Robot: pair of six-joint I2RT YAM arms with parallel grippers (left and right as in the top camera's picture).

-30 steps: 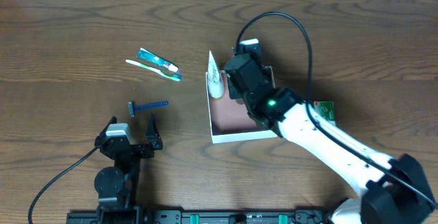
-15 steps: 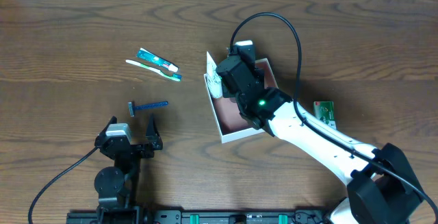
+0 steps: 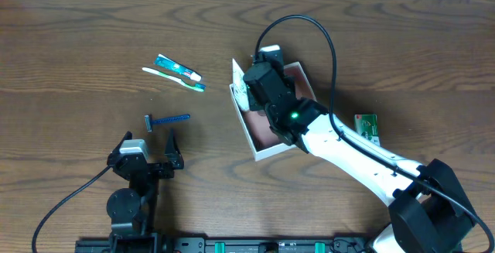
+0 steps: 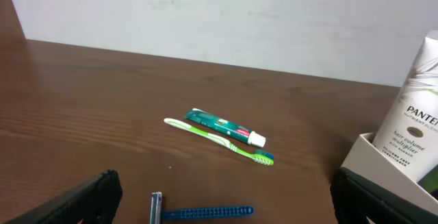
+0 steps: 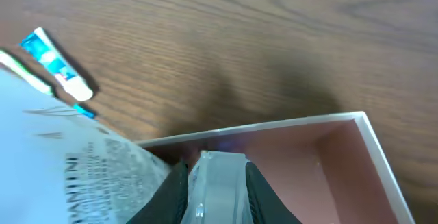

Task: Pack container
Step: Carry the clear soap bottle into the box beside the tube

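Observation:
The container [image 3: 273, 149], a shallow white-walled box with a pinkish floor, sits skewed at the table's centre. My right gripper [image 3: 257, 92] is inside it at its far end, shut on a clear pale plastic item [image 5: 217, 186] well above the floor [image 5: 328, 172]. A white shampoo tube [image 3: 240, 83] leans on the container's left wall; it also shows in the right wrist view [image 5: 68, 172] and the left wrist view [image 4: 414, 125]. My left gripper [image 3: 148, 154] is open and empty near the front edge, with a blue razor [image 4: 202, 212] between its fingers' line of sight.
A toothpaste tube [image 3: 178, 67] and a green-and-white toothbrush [image 3: 175, 79] lie side by side at the far left. The blue razor [image 3: 167, 120] lies just beyond the left gripper. A small green packet [image 3: 366, 125] lies right of the right arm.
The right gripper has moved a little left and away with the clear item. The container has turned with it, its near edge swinging right. The left arm has not moved.

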